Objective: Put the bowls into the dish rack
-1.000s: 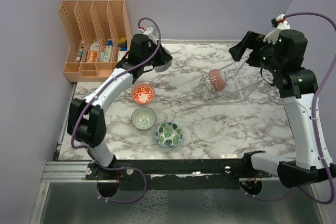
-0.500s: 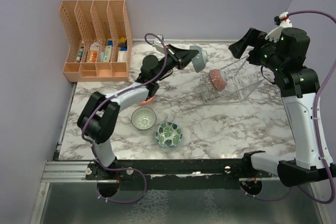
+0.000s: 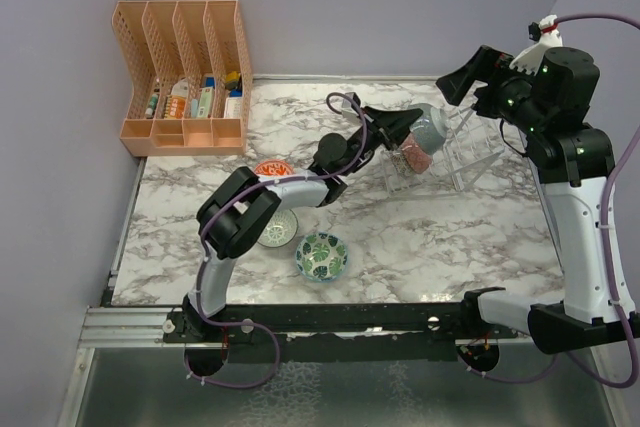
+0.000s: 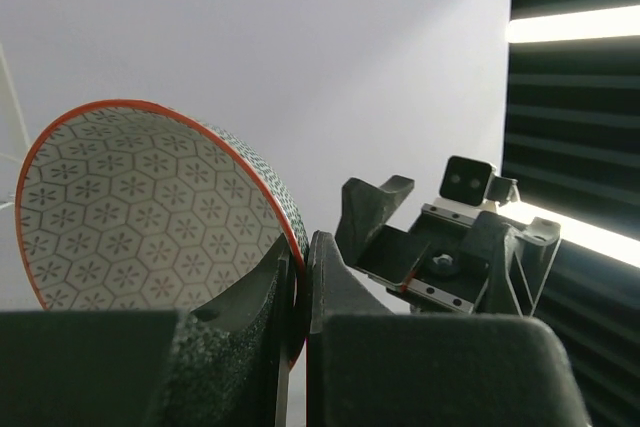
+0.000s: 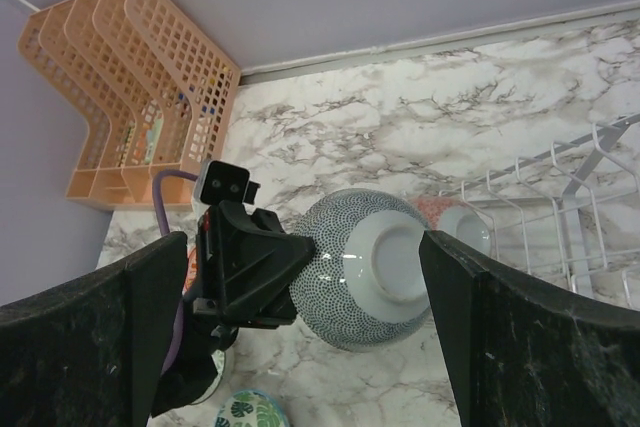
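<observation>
Pinching the rim of a round lattice-lined ceramic bowl point(image 4: 130, 207) in the left gripper point(image 4: 300, 297), tipped on edge over the clear wire dish rack point(image 3: 470, 172), seemingly to slot beside a pink bowl point(image 3: 413, 154) there; right gripper point(image 3: 455, 85) spread wide above.

The left arm point(image 3: 288, 188) reaches far out and high. The left gripper point(image 4: 300, 267) pinches tight on the rim of the white lattice bowl point(image 4: 130, 207), with one finger inside it and one outside. The right arm point(image 3: 580, 217) stands tall. The right gripper point(image 3: 456, 82) hangs with its jaws wide apart, holding nothing.
</observation>
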Robot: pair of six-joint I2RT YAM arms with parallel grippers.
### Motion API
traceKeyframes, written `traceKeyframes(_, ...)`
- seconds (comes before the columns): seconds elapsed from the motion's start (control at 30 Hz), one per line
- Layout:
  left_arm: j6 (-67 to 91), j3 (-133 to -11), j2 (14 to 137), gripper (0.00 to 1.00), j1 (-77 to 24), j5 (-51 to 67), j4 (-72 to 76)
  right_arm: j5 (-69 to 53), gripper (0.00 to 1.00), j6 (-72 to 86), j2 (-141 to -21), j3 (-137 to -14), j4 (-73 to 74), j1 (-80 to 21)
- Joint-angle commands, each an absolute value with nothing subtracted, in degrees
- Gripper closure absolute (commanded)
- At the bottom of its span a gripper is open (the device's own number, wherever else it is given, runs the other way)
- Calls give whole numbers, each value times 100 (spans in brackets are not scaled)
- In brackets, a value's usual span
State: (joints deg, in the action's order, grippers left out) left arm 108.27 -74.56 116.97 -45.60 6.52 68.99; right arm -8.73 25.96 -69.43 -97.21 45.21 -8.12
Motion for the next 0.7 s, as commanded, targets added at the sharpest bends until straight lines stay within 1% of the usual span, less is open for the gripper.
traceKeyframes(0.0, 11239, -7548, 11830, 100, -4688, 15, 7745, -1028, 0, 2629, -6891, -9703, 4395, -773)
traceKeyframes(0.2, 11327, -7557, 12088, 100, -4745, -199, 7740, -977, 0, 2555, -6907, -9677, 4392, -773)
traceKeyframes(0.43, 11419, -8049, 12607, 100, -4743, -234, 7731, -901, 0, 2481, -6925, -9707, 4420, -773)
traceKeyframes(0.67, 11435, -8056, 12777, 100, -4746, -239, 7656, -870, 0, 2444, -6906, -9632, 4430, -771)
